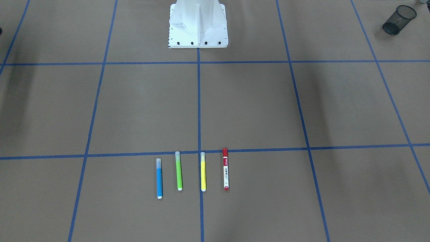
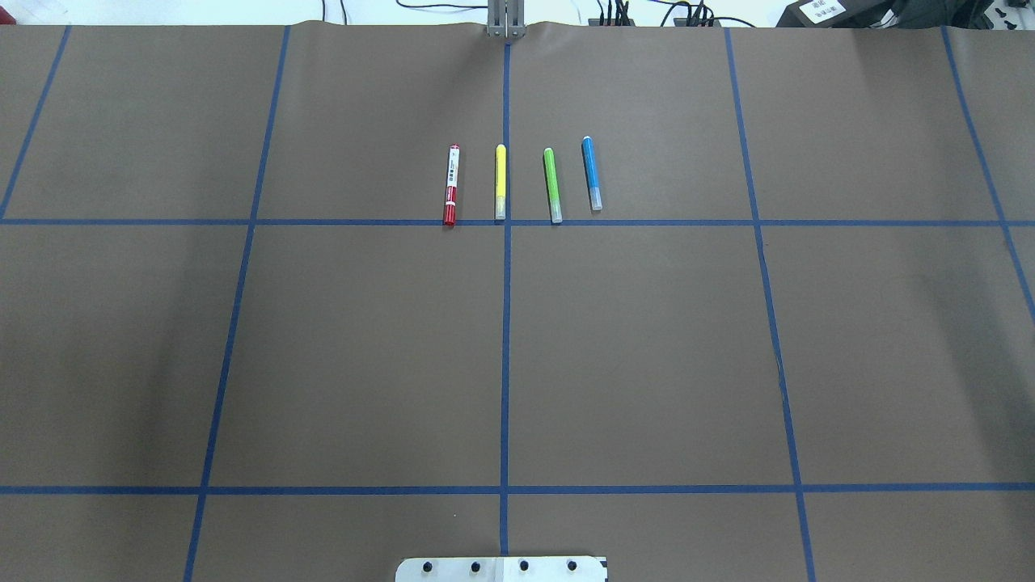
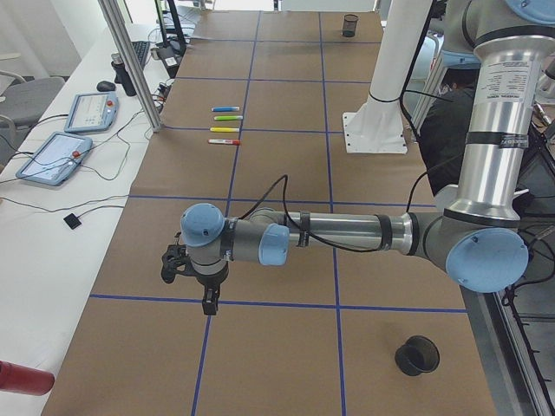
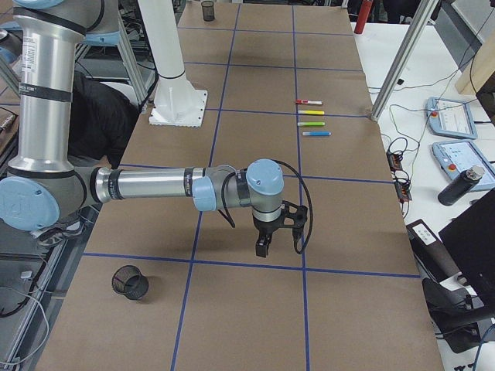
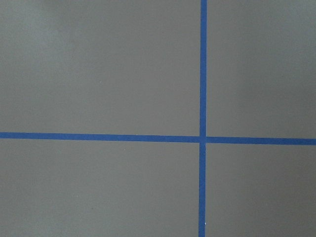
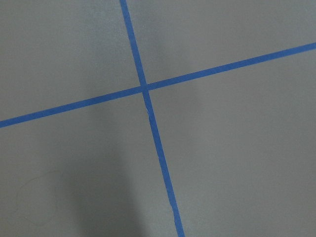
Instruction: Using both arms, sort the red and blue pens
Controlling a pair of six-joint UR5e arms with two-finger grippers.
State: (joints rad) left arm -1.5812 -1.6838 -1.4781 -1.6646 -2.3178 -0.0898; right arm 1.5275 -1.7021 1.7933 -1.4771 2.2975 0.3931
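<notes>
Barrels seem light, stiff, slick: pinch red marker (image 2: 451, 185) and blue pen (image 2: 592, 173) mid-length; left claw (image 3: 189, 286), right claw (image 4: 280, 243): cannot tell if clenched.

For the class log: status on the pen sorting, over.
Left gripper, right gripper: away from pens, jaws unreadable. Red marker, blue pen: at row's ends. Green pen, yellow pen between.

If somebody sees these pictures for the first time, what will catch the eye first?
First come four pens lying side by side at the table's middle line, away from the robot's base: the red marker, yellow pen, green pen and blue pen, bright on the brown table with its blue tape lines. Next come the left arm and right arm, each stretched low over one table end, far from the pens.
</notes>
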